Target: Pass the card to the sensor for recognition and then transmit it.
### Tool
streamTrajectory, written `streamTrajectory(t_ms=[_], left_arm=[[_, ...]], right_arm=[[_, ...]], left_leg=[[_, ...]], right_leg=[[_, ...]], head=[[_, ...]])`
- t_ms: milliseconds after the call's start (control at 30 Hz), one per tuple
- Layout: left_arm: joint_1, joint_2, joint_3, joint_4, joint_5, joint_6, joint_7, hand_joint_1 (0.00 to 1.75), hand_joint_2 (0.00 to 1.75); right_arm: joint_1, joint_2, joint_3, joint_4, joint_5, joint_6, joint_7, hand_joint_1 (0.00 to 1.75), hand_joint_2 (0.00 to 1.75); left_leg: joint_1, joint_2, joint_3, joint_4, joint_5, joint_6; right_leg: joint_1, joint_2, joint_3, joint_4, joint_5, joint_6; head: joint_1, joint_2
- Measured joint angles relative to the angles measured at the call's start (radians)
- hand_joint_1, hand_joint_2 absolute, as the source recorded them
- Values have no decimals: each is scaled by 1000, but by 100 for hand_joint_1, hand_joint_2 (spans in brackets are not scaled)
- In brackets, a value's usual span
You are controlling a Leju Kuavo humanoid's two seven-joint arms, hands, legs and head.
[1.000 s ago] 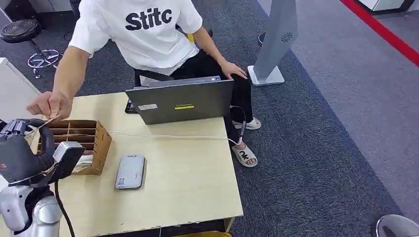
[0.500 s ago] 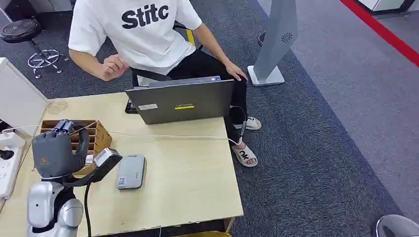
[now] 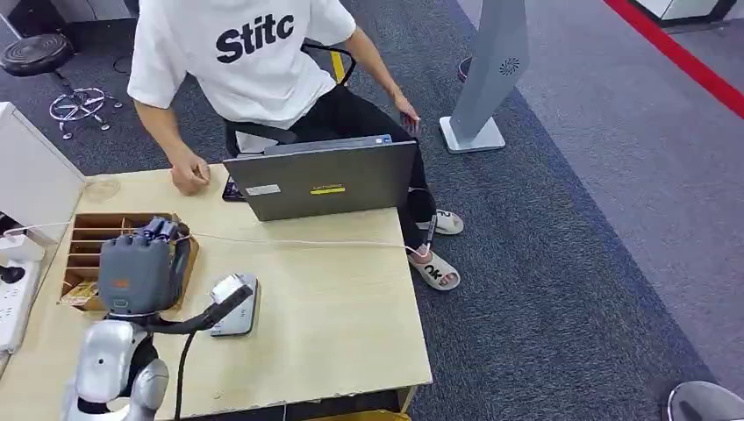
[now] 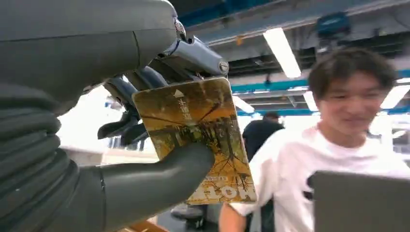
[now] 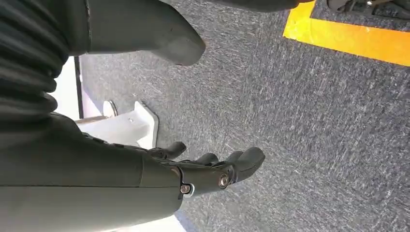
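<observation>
yellow card (image 4: 203, 140) pinched in left hand (image 3: 136, 272) | right hand (image 5: 212, 169) spread, empty | sensor (image 3: 235, 307) not yet reached | scan, handover left

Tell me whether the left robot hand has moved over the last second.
Yes. The left robot hand, holding the card, has moved right across the cardboard organizer toward the grey sensor on the table.
</observation>
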Motion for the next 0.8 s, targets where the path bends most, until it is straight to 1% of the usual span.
streamTrajectory(t_ms=[33,100,233,500,733,800], left_arm=[[1,6,-10,2,-7,-10,6,175,175],[1,16,-34,13,-18,-51,25,175,175],[-1,32,-67,51,-27,-81,46,175,175],[-4,40,-104,148,-36,-92,85,175,175],[-5,42,-113,180,-37,-92,86,175,175],[-8,42,-115,186,-38,-99,103,175,175]], right_arm=[[0,0,0,0,0,0,0,0,175],[0,0,-1,0,-4,-1,0,0,175],[0,0,-1,0,-9,-1,0,0,175],[0,0,-2,0,-10,0,4,0,175],[0,0,-2,0,-13,0,6,0,175],[0,0,-2,0,-13,1,6,0,175]], left_leg=[[0,0,0,0,0,0],[0,0,0,0,0,0],[0,0,0,0,0,0],[0,0,0,0,0,0],[0,0,0,0,0,0],[0,0,0,0,0,0]], right_leg=[[0,0,0,0,0,0],[0,0,0,0,0,0],[0,0,0,0,0,0],[0,0,0,0,0,0],[0,0,0,0,0,0],[0,0,0,0,0,0]], head=[[-1,0],[0,0],[0,0],[0,0],[0,0],[0,0]])
